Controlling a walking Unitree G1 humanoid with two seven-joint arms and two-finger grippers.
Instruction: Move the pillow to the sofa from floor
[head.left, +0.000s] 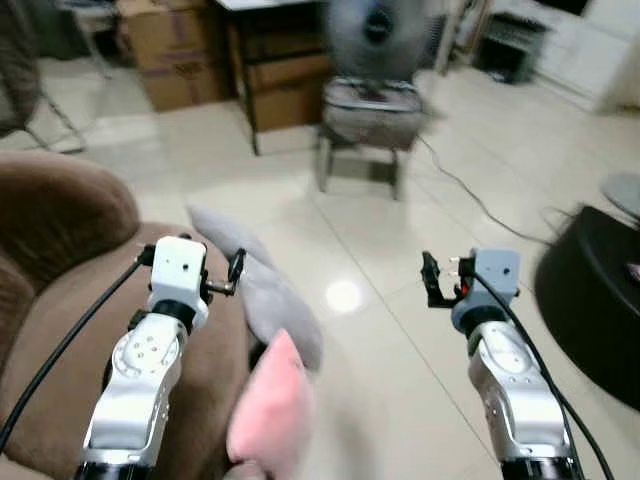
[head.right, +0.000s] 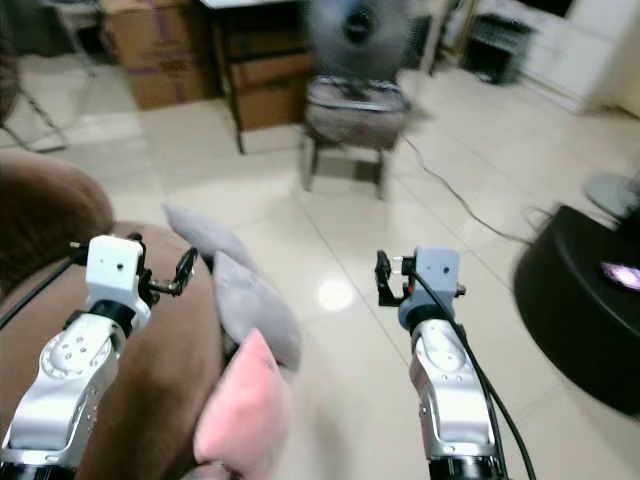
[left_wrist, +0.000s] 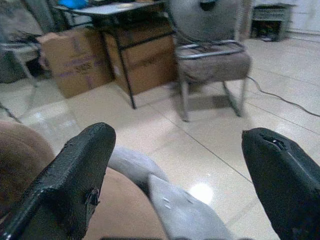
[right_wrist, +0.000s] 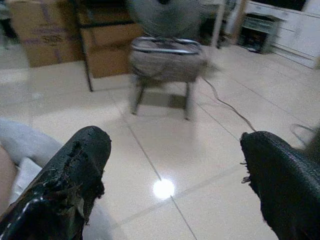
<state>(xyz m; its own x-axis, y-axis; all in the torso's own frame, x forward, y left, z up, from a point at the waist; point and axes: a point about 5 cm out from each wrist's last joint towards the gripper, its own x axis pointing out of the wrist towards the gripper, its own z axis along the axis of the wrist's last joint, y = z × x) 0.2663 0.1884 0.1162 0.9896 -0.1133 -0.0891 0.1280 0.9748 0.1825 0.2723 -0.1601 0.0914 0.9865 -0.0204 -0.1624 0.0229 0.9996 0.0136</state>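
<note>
Grey pillow (head.left: 262, 292) lies on the tiled floor, beside the edge of the brown sofa (head.left: 60, 300). Pink pillow (head.left: 272, 410) sits just beside it, nearer the camera, also against the sofa edge, touching the grey one.

Left tool (head.left: 222, 278) is raised over the sofa seat, just beside the grey pillow's upper part; fingers (left_wrist: 75, 175) wide apart w/ nothing between them, per the left wrist view, where the grey pillow (left_wrist: 170, 200) shows below the gap.

Right tool (head.left: 440, 280) is held over bare floor, well apart from both pillows; fingers (right_wrist: 70, 180) spread wide, nothing gripped.

Bkgd: metal-frame chair (head.left: 370, 115) w/ a padded seat, a fan (head.left: 380, 35) standing on it, blurred. Black cable (head.left: 470, 190) runs across the floor from the chair area to the robot's right. Cardboard boxes (head.left: 170, 50) sit beside and under a dark-framed counter (head.left: 270, 40). Round black object (head.left: 590, 300) on the floor at right; can't tell what it is.
</note>
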